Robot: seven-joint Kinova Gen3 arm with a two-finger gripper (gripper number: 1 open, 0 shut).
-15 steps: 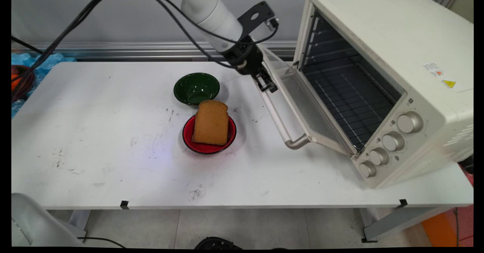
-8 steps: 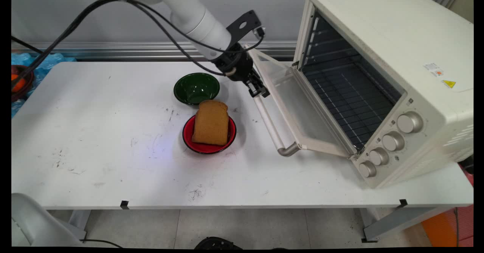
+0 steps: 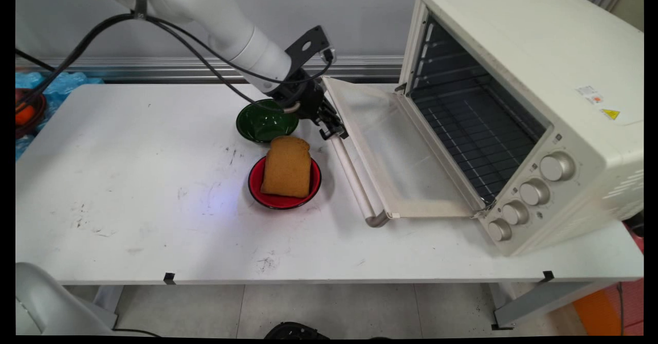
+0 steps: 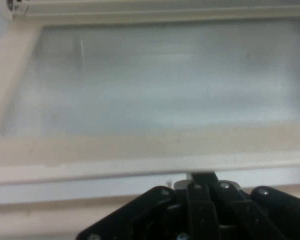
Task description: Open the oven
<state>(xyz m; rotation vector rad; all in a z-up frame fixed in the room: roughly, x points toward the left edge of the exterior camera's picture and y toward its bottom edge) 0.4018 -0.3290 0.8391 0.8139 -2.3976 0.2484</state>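
A green bowl (image 3: 267, 120) sits near the middle of the white worktop (image 3: 128, 195), and at its 5 o'clock, just beside it, a red bowl (image 3: 284, 180) carries a slice of brown bread (image 3: 287, 166) leaning up on its rim. Both bowls lie at 9 o'clock of the cream oven (image 3: 524, 107), which stands on the right part of the worktop with its door (image 3: 396, 154) dropped nearly flat and the wire rack inside showing. The door's handle bar (image 3: 354, 182) runs along the door's outer edge, close to the red bowl but apart from it. The worktop is scuffed with dark marks; behind it runs a grey wall with a metal rail, and blue plastic lies off the left end. The white arm slants down from 10 o'clock, black cables looping beneath it, over the green bowl. Its claw (image 3: 333, 130) is shut on nothing and pressed against the far end of the handle bar; in the hand view the claw (image 4: 202, 176) meets the bar with the door glass (image 4: 165, 75) filling the frame beyond.
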